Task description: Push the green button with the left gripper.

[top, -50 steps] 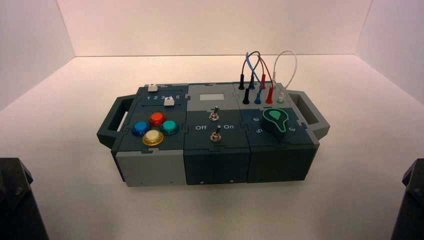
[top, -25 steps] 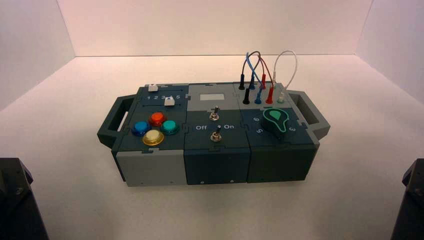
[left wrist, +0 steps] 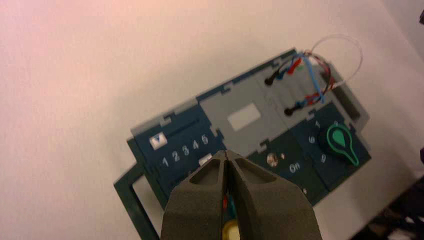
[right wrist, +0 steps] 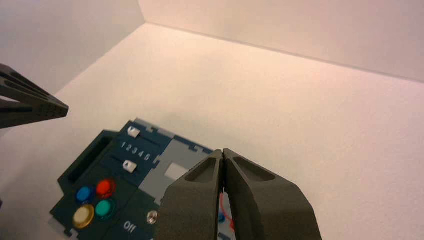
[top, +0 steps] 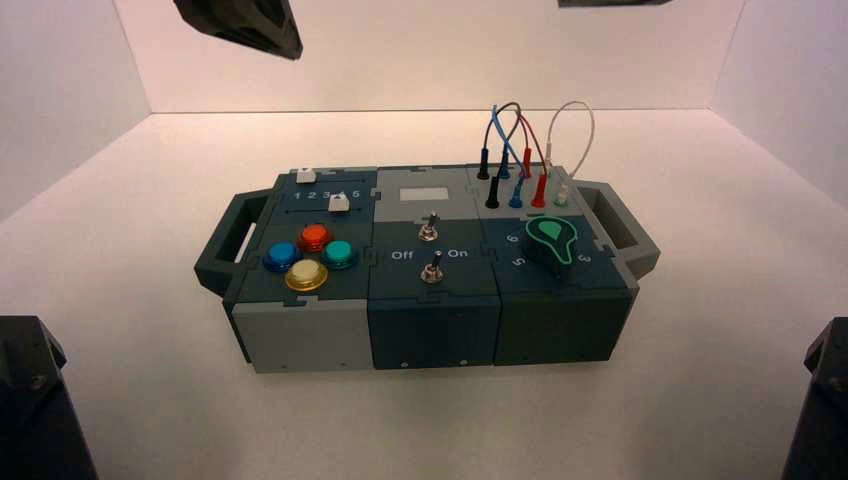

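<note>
Left end effector [left wrist: 226,152], clenched empty above the box [top: 310,335], faced a green button [top: 339,254] likely springy, best pressed mid-dome.

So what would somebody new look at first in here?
Probably the four shiny buttons bunched near the box's left end: red, blue, yellow and green. Next, maybe the loopy wires at the back right, and the big dark knob in front of them. Up high, the left gripper pokes in above the box.
</note>
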Available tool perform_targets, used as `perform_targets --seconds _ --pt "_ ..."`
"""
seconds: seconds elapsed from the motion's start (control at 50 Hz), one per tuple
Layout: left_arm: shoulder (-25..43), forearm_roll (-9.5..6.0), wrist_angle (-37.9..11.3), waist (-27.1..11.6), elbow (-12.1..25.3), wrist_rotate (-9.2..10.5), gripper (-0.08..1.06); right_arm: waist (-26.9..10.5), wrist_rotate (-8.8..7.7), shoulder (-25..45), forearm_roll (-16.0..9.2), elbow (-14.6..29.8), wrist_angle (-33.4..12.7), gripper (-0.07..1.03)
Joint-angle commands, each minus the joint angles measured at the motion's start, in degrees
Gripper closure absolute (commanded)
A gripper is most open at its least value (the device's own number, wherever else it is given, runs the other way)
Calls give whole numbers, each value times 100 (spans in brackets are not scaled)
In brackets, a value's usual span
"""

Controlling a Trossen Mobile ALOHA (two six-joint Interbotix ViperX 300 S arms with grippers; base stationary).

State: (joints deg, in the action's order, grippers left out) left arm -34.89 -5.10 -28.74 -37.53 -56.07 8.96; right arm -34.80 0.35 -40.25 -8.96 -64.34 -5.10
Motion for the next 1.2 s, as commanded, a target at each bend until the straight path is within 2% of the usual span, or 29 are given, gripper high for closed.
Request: perform_targets --seconds 0.02,0.32,0.48,0.82,1.1,1.2 --pt "-9 -9 -290 -26 255 53 101 -193 26 62 -132 220 26 99" --pt "-220 0 -483 -26 290 53 101 -835 26 738 -176 589 26 99" --pt "-255 44 -545 -26 272 53 101 -967 26 1116 -167 782 26 99" --pt "606 -70 -378 -141 255 53 101 -1028 9 1529 -149 1002 26 99" --pt "1292 -193 -246 -606 299 53 101 -1028 0 1529 -132 984 26 99" --pt "1538 -316 -246 -817 299 53 101 -1028 0 1529 -132 958 26 99"
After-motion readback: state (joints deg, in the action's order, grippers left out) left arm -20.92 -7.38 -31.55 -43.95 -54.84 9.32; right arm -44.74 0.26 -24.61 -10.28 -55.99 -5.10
